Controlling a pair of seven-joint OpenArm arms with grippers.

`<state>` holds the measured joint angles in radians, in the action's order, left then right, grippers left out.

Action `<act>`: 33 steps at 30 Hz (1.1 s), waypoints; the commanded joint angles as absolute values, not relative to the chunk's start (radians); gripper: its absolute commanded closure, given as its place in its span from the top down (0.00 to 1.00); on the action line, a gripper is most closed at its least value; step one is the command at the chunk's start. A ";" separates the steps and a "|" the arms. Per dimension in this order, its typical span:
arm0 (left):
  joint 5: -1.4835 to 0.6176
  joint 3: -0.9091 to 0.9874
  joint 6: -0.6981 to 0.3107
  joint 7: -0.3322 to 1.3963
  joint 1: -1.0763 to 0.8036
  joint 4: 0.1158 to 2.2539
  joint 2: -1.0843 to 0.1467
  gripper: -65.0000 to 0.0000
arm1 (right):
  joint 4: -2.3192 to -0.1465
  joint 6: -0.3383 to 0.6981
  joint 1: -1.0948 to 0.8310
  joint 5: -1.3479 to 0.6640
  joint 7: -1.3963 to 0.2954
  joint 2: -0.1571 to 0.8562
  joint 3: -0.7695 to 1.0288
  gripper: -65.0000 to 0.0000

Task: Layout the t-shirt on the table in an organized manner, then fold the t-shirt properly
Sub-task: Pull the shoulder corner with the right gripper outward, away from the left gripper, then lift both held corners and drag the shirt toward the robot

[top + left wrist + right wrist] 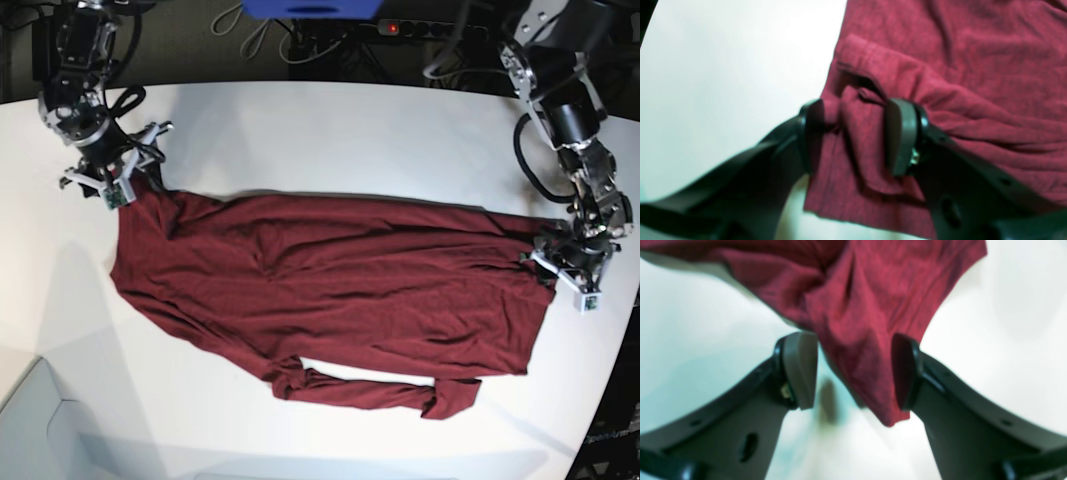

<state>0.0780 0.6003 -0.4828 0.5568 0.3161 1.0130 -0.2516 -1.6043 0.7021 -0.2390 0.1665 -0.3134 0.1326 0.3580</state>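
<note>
The dark maroon t-shirt [330, 290] lies spread wide on the white table [320, 140], wrinkled, with one long sleeve [370, 392] lying along its near edge. My left gripper [565, 262] is at the shirt's right end. In the left wrist view my left gripper [855, 136] stands open with a bunched fold of shirt [973, 66] between its pads. My right gripper [125, 180] is at the shirt's far left corner. In the right wrist view my right gripper [853, 371] is open, and a hanging shirt corner [857, 290] touches one pad only.
A power strip and cables [400, 28] and a blue object [310, 8] lie behind the table's far edge. The table's curved edge [625, 340] runs close beside my left gripper. Bare white tabletop shows in the wrist views [723, 83] [1007, 323].
</note>
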 commanded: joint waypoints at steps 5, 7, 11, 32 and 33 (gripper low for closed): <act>0.067 0.601 -0.481 0.536 0.341 1.027 -0.266 0.45 | -1.607 0.698 -0.217 0.151 -0.289 0.148 0.363 0.36; 0.067 0.601 -0.481 0.536 0.341 1.027 -0.266 0.45 | -1.607 0.698 -0.214 0.151 -0.289 0.148 0.363 0.24; 0.067 0.601 -0.481 0.536 0.341 1.027 -0.266 0.45 | -1.607 0.698 -0.193 0.153 -0.289 0.150 0.371 0.04; 0.059 0.601 -0.481 0.535 0.341 1.029 -0.289 0.45 | -1.463 0.698 -0.061 0.154 -0.291 0.248 0.363 0.00; 0.059 0.602 -0.481 0.536 0.341 1.036 -0.289 0.45 | -1.463 0.698 -0.061 0.154 -0.291 0.248 0.363 0.00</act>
<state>0.0704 0.6003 -0.4828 0.5564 0.3161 1.0145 -0.2687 -1.4479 0.7021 -0.0723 0.1673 -0.3099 0.2359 0.3580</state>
